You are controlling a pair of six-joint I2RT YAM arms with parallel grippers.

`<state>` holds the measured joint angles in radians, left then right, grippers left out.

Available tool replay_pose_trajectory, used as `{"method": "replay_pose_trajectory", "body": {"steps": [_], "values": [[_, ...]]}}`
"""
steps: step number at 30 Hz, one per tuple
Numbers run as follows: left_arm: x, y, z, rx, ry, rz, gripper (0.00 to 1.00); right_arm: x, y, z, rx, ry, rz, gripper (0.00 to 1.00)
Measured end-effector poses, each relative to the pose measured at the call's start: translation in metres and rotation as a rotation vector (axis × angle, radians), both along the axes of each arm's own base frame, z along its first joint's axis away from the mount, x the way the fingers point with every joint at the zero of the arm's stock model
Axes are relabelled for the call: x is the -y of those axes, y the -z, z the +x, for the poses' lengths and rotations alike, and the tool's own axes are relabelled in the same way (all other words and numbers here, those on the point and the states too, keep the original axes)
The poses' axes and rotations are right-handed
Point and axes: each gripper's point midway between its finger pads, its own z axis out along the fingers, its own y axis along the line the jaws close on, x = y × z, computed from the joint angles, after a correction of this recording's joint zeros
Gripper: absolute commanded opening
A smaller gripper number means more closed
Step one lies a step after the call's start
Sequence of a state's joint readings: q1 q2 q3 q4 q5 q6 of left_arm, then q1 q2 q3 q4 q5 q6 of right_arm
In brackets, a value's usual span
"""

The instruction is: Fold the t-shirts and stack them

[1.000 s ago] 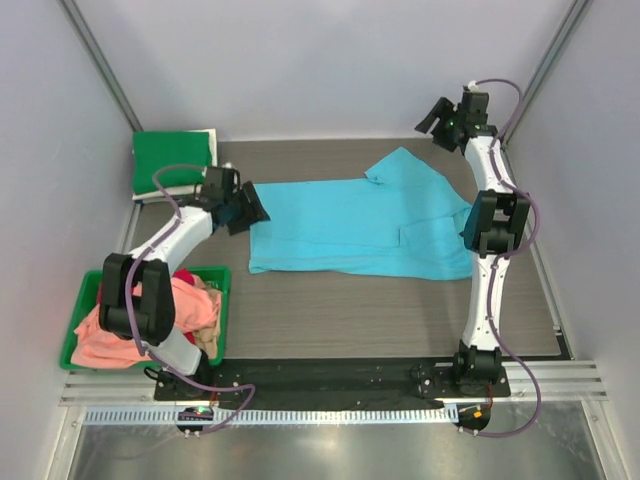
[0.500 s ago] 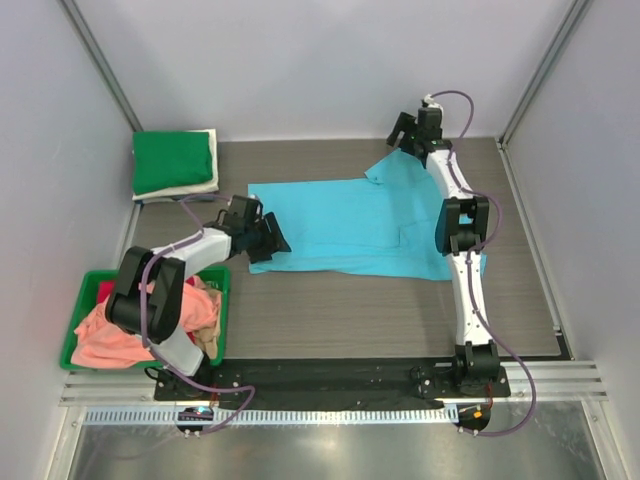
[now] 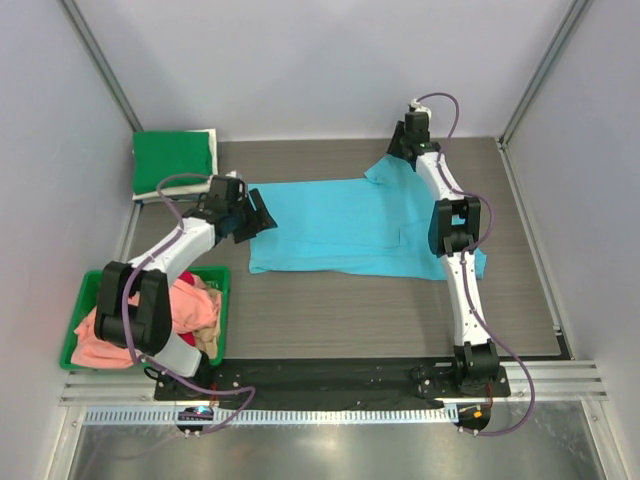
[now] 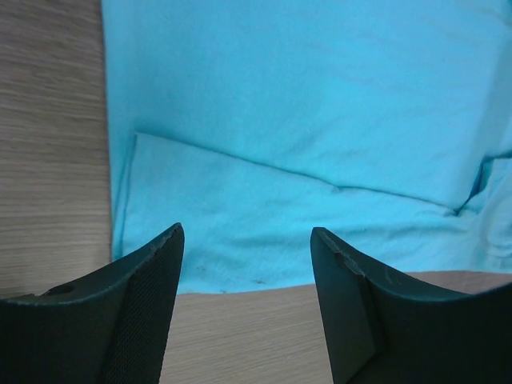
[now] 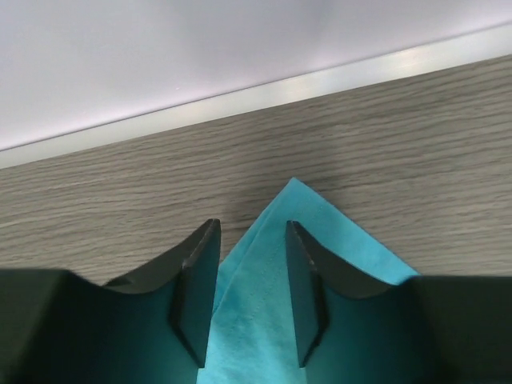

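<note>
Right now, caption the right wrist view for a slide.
Right gripper open around a sky-blue t-shirt corner on the table.

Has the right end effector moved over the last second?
Yes. The right end effector shifted left, away from the right corner post, to the far sleeve of the sky-blue t-shirt.

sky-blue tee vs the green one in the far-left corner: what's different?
The sky-blue t-shirt lies spread wide across the middle of the table, only partly folded; the green t-shirt is a compact folded rectangle. The sky-blue one lies straight on the table; the green one sits on a folded cream t-shirt. Both are plain-coloured.
</note>
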<state>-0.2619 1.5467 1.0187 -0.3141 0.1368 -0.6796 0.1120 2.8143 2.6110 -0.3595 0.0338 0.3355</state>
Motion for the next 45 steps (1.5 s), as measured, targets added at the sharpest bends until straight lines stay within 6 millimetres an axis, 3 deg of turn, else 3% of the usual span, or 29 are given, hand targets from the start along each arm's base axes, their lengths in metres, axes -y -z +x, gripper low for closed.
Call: {"method": "replay_pose_trajectory", "body": {"steps": [5,9,13,17,20,24,26,27,30,35,38,41,45], "values": [[-0.018,-0.008,0.026,0.013,-0.051,-0.004,0.66,0.012,0.004,-0.002,-0.014,0.033,-0.047,0.19],[-0.032,0.005,0.051,-0.024,-0.090,-0.015,0.66,0.016,0.006,-0.004,-0.028,0.051,-0.044,0.05],[-0.043,0.010,0.067,-0.046,-0.118,-0.025,0.66,0.017,0.007,-0.006,-0.042,0.066,-0.024,0.01],[-0.047,-0.003,0.078,-0.018,-0.129,-0.036,0.66,0.019,0.007,-0.011,-0.068,0.082,-0.019,0.01],[-0.045,-0.009,0.082,-0.003,-0.123,-0.045,0.66,0.030,0.007,-0.031,-0.132,0.126,-0.062,0.01],[-0.044,-0.008,0.079,-0.014,-0.118,-0.051,0.66,0.043,0.008,-0.075,-0.273,0.145,-0.115,0.01],[-0.043,-0.007,0.078,-0.017,-0.116,-0.056,0.66,0.048,0.006,-0.096,-0.329,0.140,-0.130,0.19],[-0.043,-0.005,0.077,-0.023,-0.117,-0.059,0.66,0.049,0.005,-0.107,-0.357,0.131,-0.133,0.42],[-0.041,-0.003,0.074,-0.036,-0.119,-0.070,0.66,0.051,-0.011,-0.122,-0.381,0.110,-0.141,0.67],[-0.040,0.000,0.072,-0.044,-0.118,-0.080,0.65,0.056,-0.063,-0.122,-0.303,0.113,-0.142,0.75],[-0.039,0.005,0.068,-0.057,-0.115,-0.083,0.65,0.059,-0.083,-0.115,-0.255,0.124,-0.134,0.76],[-0.039,0.008,0.065,-0.067,-0.113,-0.084,0.65,0.060,-0.082,-0.106,-0.242,0.130,-0.131,0.79],[-0.038,0.014,0.061,-0.082,-0.110,-0.085,0.65,0.062,-0.053,-0.091,-0.262,0.134,-0.132,0.80]]}}
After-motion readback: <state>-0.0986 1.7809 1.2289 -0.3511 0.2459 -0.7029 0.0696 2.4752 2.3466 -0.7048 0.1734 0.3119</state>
